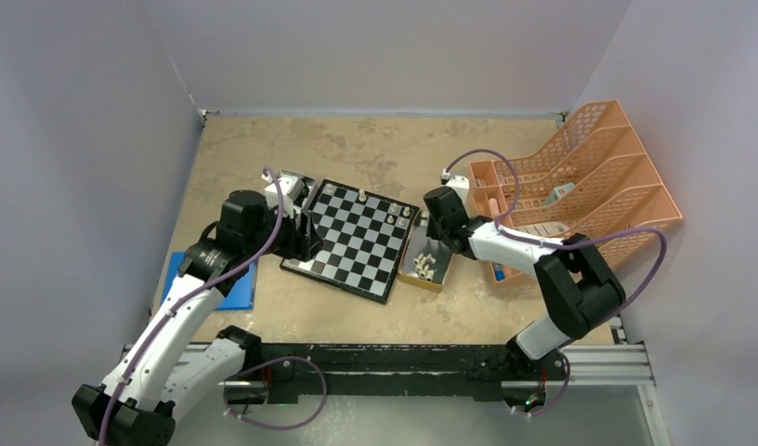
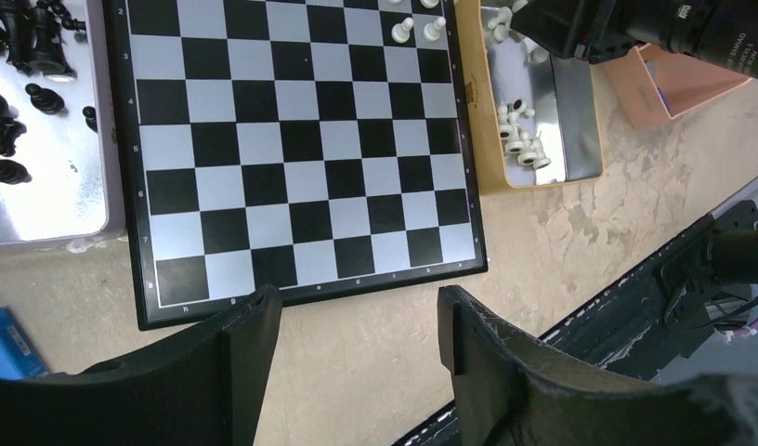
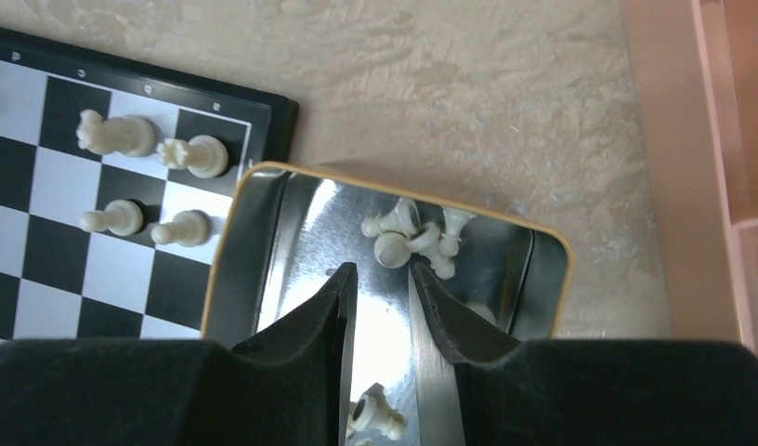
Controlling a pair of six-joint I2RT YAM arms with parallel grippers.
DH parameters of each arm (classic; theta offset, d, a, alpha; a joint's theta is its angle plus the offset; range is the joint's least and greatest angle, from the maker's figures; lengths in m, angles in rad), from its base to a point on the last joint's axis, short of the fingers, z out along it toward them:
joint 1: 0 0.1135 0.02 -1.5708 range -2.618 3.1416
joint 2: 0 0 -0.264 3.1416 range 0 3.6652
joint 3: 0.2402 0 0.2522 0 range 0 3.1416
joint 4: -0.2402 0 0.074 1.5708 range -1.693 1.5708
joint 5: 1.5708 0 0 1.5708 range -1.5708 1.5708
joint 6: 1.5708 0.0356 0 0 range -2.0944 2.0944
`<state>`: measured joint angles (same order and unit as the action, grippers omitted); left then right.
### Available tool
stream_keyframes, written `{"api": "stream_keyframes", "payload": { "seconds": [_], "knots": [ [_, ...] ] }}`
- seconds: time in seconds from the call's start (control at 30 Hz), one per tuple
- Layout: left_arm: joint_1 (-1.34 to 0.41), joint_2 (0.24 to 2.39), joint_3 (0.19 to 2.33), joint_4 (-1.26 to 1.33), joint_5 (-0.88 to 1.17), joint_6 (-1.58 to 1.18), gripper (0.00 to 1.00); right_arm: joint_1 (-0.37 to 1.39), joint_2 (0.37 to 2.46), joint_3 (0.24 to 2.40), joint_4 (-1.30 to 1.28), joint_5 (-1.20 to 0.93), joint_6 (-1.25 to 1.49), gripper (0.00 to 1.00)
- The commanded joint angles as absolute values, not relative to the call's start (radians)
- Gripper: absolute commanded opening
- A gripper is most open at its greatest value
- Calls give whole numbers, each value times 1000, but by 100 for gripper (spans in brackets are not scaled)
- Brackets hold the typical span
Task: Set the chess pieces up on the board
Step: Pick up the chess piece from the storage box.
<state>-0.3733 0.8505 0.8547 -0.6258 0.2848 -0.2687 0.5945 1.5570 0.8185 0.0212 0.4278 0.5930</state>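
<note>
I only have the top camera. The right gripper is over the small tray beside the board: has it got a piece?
Observer: No. The right wrist view shows the right gripper with jaws narrowly apart, nothing between them, over the gold-rimmed tray.
Operator: Anything close to grab?
Observer: A cluster of white pieces lies just ahead of the jaws.
Operator: And the black pieces?
Observer: The black pieces lie loose in a silver tray on the board's other side.

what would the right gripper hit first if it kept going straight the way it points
Likely the cluster of small cream-white chess pieces in the gold-rimmed metal tray, just ahead of the right gripper; depth is unclear.
</note>
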Motion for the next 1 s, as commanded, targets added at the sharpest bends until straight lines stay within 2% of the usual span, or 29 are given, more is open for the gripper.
{"api": "stream_keyframes", "payload": {
  "seconds": [0.0, 0.37, 0.7, 0.97],
  "knots": [
    [-373, 826, 858, -568, 300, -260, 62, 591, 1578, 886, 47, 456, 581, 29],
    [-374, 771, 846, -566, 264, -275, 62, 586, 1654, 916, 44, 459, 566, 27],
    [-374, 788, 847, -568, 261, -273, 62, 586, 1655, 925, 39, 461, 555, 13],
    [-374, 787, 847, -571, 242, -273, 62, 588, 1580, 950, -16, 479, 539, 11]
  ]
}}
